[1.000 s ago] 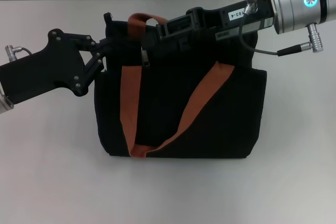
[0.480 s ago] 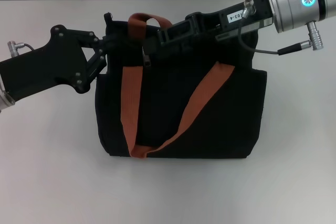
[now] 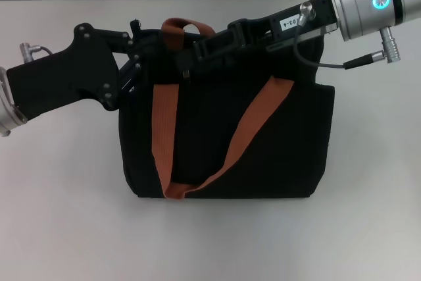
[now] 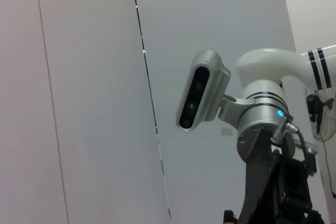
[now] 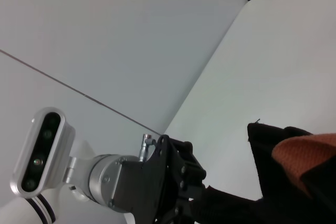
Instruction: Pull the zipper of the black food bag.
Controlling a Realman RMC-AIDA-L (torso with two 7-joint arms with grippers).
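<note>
While the zipper [image 3: 186, 72] sits near the top left of the bag [image 3: 227, 143], both arms work there.
Since a second ago the right end effector [image 3: 189, 64] barely moved and is still part open near the pull; the left end effector [image 3: 135, 64] rose, gripping the bag corner. Pulling has not begun yet on the bench [image 3: 59, 215].

Matt black fabric food bag [image 3: 263, 143] with woven rust-orange webbing handles [image 3: 164, 129] on a smooth, pale matt bench [image 3: 59, 202].
</note>
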